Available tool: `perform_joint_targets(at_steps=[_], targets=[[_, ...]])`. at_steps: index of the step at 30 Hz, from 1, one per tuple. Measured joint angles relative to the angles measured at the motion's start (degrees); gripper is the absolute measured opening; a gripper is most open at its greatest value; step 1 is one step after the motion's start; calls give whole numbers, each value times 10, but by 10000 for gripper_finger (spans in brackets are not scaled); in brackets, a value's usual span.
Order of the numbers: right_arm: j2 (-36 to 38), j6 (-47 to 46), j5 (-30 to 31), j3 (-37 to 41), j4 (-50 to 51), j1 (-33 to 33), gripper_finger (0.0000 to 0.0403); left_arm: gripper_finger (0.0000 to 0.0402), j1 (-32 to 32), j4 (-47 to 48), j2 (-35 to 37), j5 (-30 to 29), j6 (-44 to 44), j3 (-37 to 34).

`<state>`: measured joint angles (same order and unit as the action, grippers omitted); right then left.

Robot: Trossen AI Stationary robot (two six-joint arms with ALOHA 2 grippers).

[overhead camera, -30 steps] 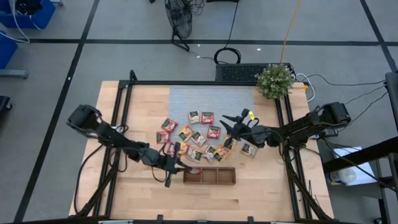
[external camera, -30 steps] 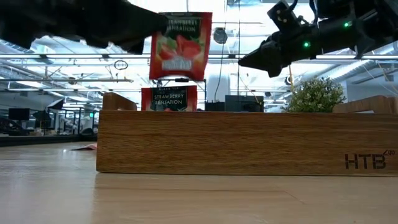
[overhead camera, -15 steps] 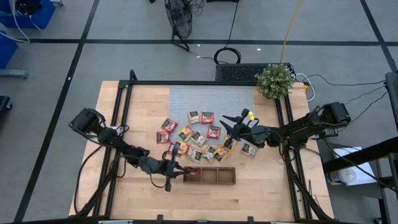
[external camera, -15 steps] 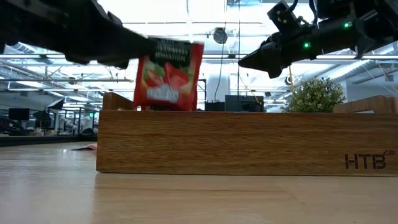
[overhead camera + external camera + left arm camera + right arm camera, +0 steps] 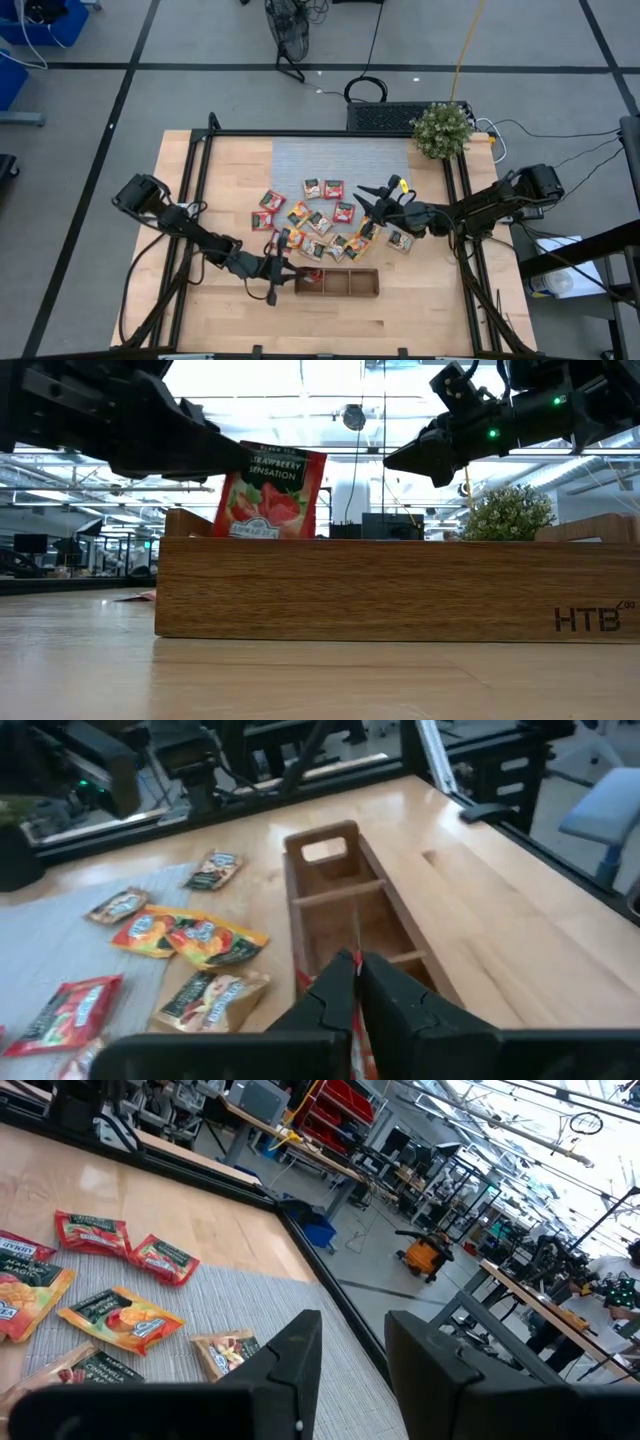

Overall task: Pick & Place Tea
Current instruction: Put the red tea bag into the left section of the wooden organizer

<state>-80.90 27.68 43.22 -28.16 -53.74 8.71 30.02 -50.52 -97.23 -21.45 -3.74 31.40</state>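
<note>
A red tea packet (image 5: pixel 268 493) is seen pinched by its upper edge in the left end effector (image 5: pixel 235 456), hanging tilted with its lower part dipping behind the near wall of the wooden tray (image 5: pixel 390 588). From the left wrist view, the fingers (image 5: pixel 385 992) are pressed nearly together on the thin packet edge (image 5: pixel 355 955), directly above the end compartment of the tray (image 5: pixel 330 885).

Risk is judged as follows. Because the packet hangs slanted, it could be caught on the tray wall or a divider and left propped on the rim instead of lying inside. If it is let go while leaning outward, it could be tipped over the wall onto the surface (image 5: pixel 420 310). A second packet already in that compartment cannot be ruled out, since the inside is hidden from the low view.

Room is tight below the left end effector, where tray walls stand close on both sides. Just beyond it, loose tea packets (image 5: pixel 318 222) are scattered on a grey mat (image 5: pixel 340 160). Open surface lies behind the left end effector, toward its own arm.

The right end effector (image 5: pixel 366 200) is held above the far edge of the scattered packets, well apart from the tray, its fingers (image 5: pixel 300 1355) parted and nothing held between them.
</note>
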Motion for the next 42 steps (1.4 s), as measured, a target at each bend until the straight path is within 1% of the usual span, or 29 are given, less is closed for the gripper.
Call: perform_joint_targets(at_steps=[3,7,13,18,20,22,23,26,28,30,32,33,35,37,39,42], targets=[[0,0,0,0,0,0,102,51,0,-8,0,-4,-2,0],[0,0,0,0,0,0,102,79,0,-7,0,-26,2,0],[0,0,0,0,0,0,102,114,0,-6,0,-31,5,0],[0,0,0,0,0,0,102,123,0,-7,5,-31,-20,0],[0,-20,-2,0,2,1,102,124,0,-11,15,-31,-24,0],[0,-65,-29,-1,9,3,102,124,0,-8,31,-31,-25,0],[0,-87,-55,-2,17,5,102,124,0,-5,40,-31,-28,0],[0,-141,-148,-29,92,19,102,124,1,26,75,-31,-49,0],[0,-176,-203,-72,194,31,102,124,1,55,104,-32,-54,0],[0,-217,-258,-127,325,41,102,124,3,97,143,-36,-51,0],[0,-237,-304,-169,427,49,102,124,4,129,179,-36,-32,0],[0,-240,-314,-182,455,53,102,124,4,140,193,-36,-12,0],[0,-240,-310,-193,474,61,102,124,3,158,206,-20,28,0],[7,-240,-297,-193,478,71,102,124,1,168,202,11,15,0],[9,-245,-299,-194,471,76,102,124,-1,170,183,32,2,3],[6,-287,-302,-193,465,82,102,124,-11,174,157,36,15,17]])
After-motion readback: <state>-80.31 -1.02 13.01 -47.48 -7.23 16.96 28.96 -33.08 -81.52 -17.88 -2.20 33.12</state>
